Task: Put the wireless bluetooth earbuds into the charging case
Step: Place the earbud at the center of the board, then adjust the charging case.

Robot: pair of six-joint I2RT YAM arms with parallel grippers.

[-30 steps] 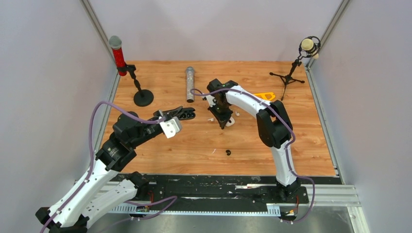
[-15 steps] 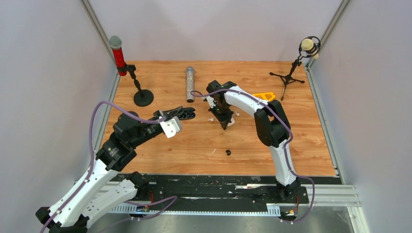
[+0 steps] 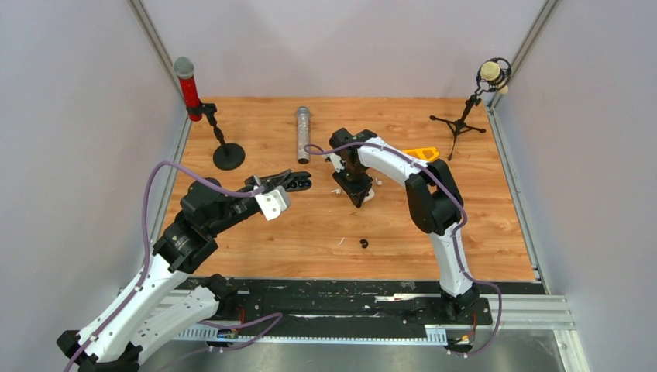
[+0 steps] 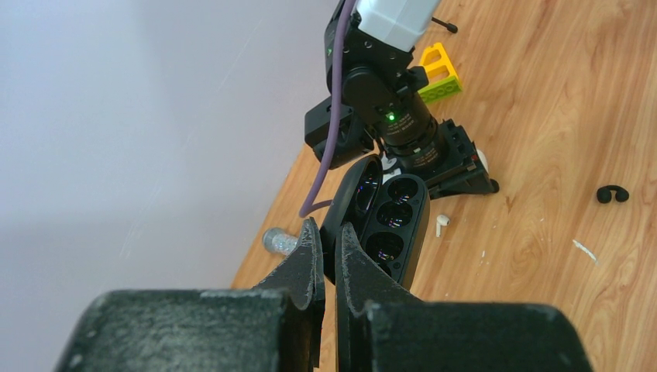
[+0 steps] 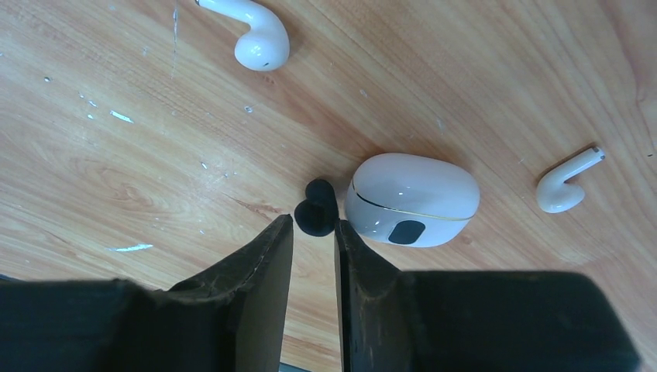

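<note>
The left claw (image 4: 329, 232) was clamped on the open black charging case (image 4: 395, 221), whose sockets faced the wrist camera. The right claw (image 5: 313, 232) pointed down at the table (image 3: 480, 232), its fingers slightly apart with nothing between them. A black earbud (image 5: 316, 198) lay just past the tips, and the white case (image 5: 411, 200) was just beside it at its 3 o'clock. One white earbud (image 5: 259, 39) lay at its 11 o'clock and another white earbud (image 5: 564, 186) lay beyond the case at 3 o'clock. In the overhead view, a second black earbud (image 3: 363, 244) sat at the right claw's 6 o'clock.
</note>
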